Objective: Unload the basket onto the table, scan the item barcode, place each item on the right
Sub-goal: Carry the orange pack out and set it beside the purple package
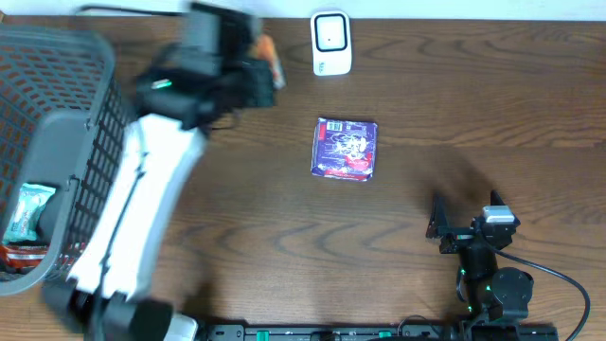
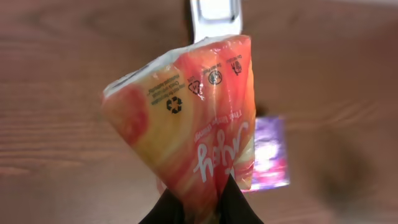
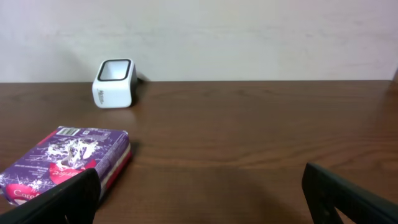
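Nearest us, our right arm (image 1: 488, 275) sits folded low at the front edge of the table (image 1: 473, 114). The right gripper (image 1: 434, 223) has its fingers spread wide, holds nothing, and faces the bare table to the right of the box (image 1: 346, 149) lying flat mid-table. Our left arm (image 1: 142, 208) stretches in a long diagonal from the front left, past the basket (image 1: 57, 114), to the far side. There the left gripper (image 2: 202, 206) is clamped on one end of the pouch (image 2: 193, 118), which fans out toward the scanner (image 1: 331, 43), close beside it but apart.
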{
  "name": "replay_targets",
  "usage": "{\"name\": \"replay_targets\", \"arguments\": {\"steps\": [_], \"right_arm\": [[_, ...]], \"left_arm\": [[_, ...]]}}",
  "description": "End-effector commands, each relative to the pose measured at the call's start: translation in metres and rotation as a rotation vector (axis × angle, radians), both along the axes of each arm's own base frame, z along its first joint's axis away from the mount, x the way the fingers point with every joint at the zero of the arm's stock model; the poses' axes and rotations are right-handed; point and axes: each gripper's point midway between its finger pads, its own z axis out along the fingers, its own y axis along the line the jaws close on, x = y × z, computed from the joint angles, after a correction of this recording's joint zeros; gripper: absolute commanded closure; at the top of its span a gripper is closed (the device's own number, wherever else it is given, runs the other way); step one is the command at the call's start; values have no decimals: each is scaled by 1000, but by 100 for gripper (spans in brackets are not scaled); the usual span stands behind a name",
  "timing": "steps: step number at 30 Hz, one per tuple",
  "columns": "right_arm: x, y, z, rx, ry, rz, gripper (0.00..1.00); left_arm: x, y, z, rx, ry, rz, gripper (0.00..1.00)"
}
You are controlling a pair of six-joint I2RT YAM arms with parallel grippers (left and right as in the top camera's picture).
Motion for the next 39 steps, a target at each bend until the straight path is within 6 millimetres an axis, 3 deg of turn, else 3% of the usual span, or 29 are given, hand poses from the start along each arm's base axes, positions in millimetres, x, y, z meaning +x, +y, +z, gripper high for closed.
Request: {"name": "replay_targets", "arguments": {"steps": [1, 5, 6, 11, 14, 20, 32, 39], "right_arm": [[0, -2, 0, -14, -1, -5, 1], [0, -2, 0, -14, -1, -5, 1], [0, -2, 0, -14, -1, -5, 1], [0, -2, 0, -14, -1, -5, 1], [0, -2, 0, -14, -1, -5, 1], [0, -2, 0, -14, -1, -5, 1], [0, -2, 0, -14, -1, -5, 1], [0, -2, 0, -14, -1, -5, 1]], "left_arm": [[14, 1, -68, 263, 84, -9, 93], [9, -18, -129, 316, 225, -39, 93], [5, -24, -152, 327, 283, -27, 93], [-7, -31, -203, 370, 408, -12, 93], [-12, -34, -218, 366, 455, 27, 93], [-31, -68, -226, 253, 531, -15, 92], [-56, -111, -229, 263, 508, -91, 91], [-39, -99, -223, 289, 462, -51, 86]]}}
